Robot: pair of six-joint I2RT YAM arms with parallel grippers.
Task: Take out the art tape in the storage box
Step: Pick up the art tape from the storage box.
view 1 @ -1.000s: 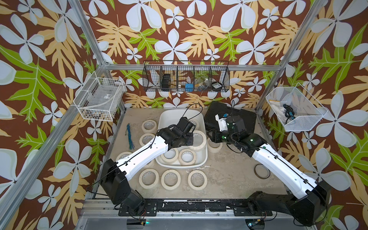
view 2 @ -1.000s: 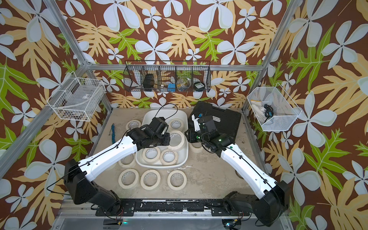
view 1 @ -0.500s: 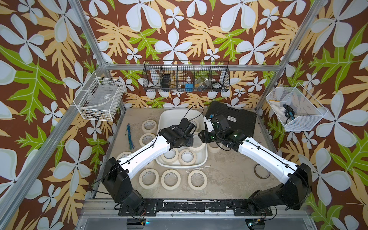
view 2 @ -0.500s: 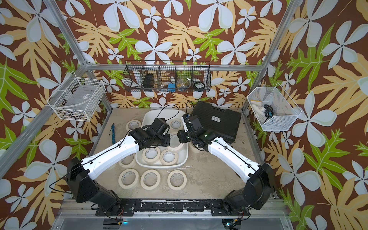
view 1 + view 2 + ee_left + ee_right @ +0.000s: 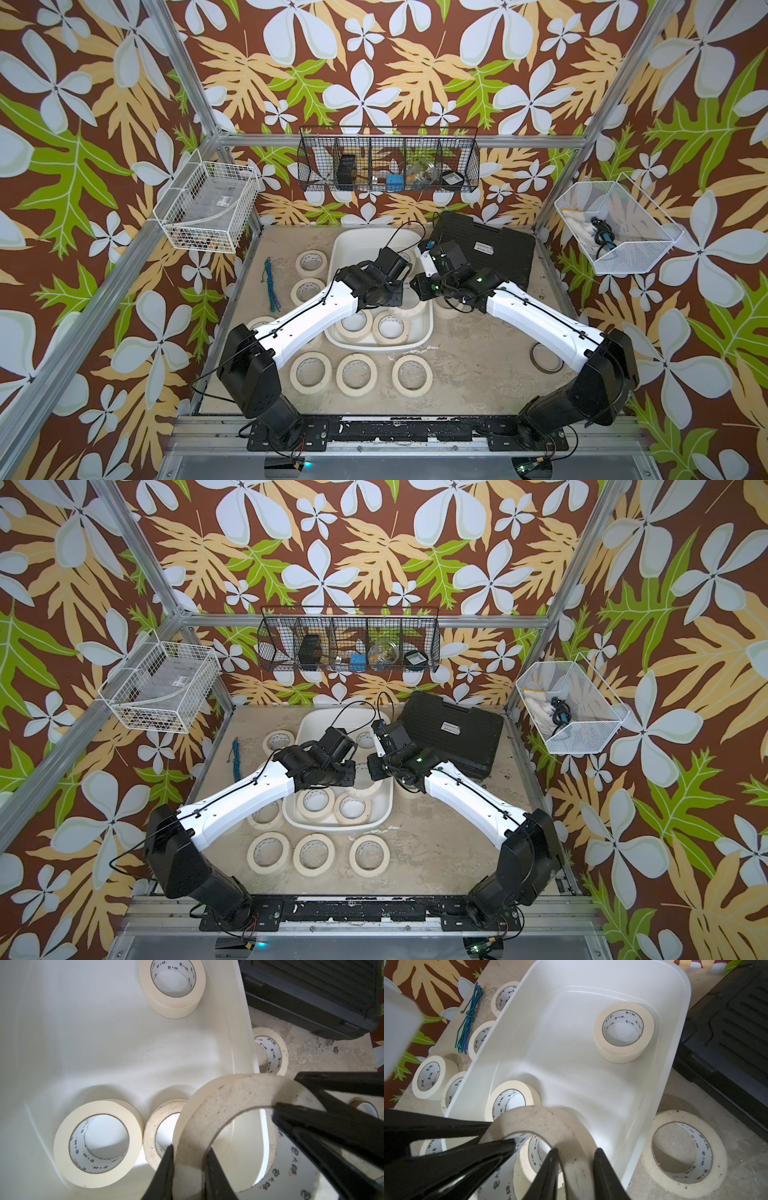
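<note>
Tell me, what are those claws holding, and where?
One tape roll, by both. The left gripper and right gripper each pinch its wall at separate spots, one finger inside the ring, one outside.

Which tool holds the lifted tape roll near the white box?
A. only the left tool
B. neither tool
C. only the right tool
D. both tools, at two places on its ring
D: the left tool pinches the wall of the lifted roll in the left wrist view. The right tool pinches the same ring at another place, above the storage box.
</note>
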